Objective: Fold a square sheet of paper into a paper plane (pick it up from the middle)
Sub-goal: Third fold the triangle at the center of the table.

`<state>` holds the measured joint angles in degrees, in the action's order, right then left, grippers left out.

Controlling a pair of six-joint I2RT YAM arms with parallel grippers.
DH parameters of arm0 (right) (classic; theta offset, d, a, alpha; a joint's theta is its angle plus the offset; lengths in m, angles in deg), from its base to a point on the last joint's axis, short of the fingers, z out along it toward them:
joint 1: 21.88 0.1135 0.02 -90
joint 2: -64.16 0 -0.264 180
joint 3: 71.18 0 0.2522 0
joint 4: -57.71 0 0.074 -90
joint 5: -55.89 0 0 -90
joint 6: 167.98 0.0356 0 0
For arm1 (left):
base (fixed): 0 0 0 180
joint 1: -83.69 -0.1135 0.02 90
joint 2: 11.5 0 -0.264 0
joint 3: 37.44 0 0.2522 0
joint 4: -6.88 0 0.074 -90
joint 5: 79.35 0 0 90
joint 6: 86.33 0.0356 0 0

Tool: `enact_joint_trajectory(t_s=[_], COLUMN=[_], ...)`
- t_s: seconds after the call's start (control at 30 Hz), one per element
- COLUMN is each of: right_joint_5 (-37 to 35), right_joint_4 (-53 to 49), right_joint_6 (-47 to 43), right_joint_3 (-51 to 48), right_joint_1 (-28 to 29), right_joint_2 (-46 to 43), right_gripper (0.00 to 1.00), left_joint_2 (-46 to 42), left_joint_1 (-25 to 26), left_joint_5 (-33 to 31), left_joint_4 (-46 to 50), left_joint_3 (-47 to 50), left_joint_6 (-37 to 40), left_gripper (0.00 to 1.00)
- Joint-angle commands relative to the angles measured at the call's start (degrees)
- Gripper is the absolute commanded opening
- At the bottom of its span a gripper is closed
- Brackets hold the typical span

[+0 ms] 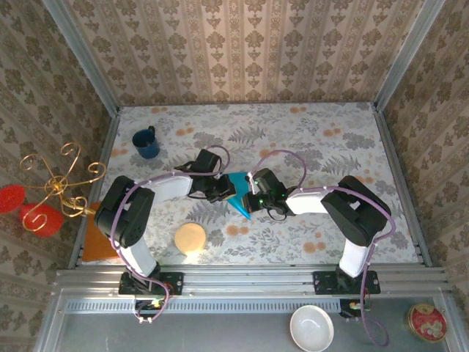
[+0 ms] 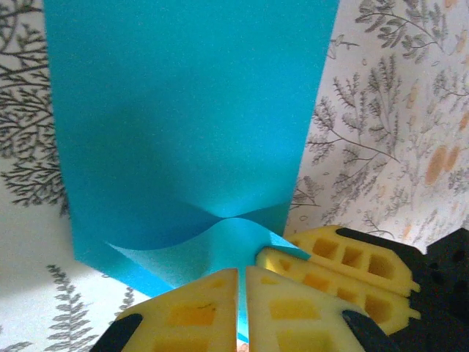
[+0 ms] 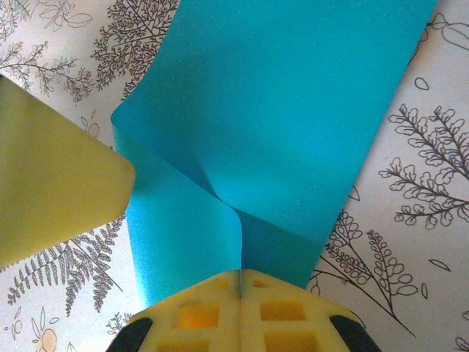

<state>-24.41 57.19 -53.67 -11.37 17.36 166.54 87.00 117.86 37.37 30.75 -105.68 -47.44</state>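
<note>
The square sheet of paper (image 1: 239, 196) is bright turquoise and held above the table's middle, between both grippers. From above it has a pointed, paper plane-like outline with the tip toward the near edge. My left gripper (image 2: 242, 277) is slightly open around a raised fold of the sheet (image 2: 190, 110), with the paper between its yellow pads. My right gripper (image 3: 240, 277) is shut on the sheet (image 3: 293, 110) along a crease that runs up from its fingertips. The two grippers (image 1: 220, 188) (image 1: 254, 192) stand close together, and the right fingers (image 2: 344, 262) almost touch the left ones.
A dark blue mug (image 1: 146, 144) stands at the back left. A tan round disc (image 1: 190, 237) lies near the left arm's base. An orange mat (image 1: 97, 236) and a gold wire stand (image 1: 62, 183) sit at the left edge. A white bowl (image 1: 311, 328) lies below the rail.
</note>
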Motion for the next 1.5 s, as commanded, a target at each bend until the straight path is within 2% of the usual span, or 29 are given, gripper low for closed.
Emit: enact_joint_trajectory(t_s=[0.0,1.47], right_joint_5=[0.8,0.3], right_joint_4=[-3.1,-4.8], right_joint_6=[0.9,1.1], right_joint_3=[0.9,1.8], right_joint_1=[-0.3,-0.4], right_joint_2=[1.3,2.1], right_gripper=[0.0,0.0], left_joint_2=[0.0,2.0], left_joint_1=[0.9,1.6], left_joint_5=[2.2,-2.7], left_joint_4=[-2.4,2.5], left_joint_3=[-0.1,3.1], left_joint_6=[-2.2,-2.3], left_gripper=[0.11,0.1])
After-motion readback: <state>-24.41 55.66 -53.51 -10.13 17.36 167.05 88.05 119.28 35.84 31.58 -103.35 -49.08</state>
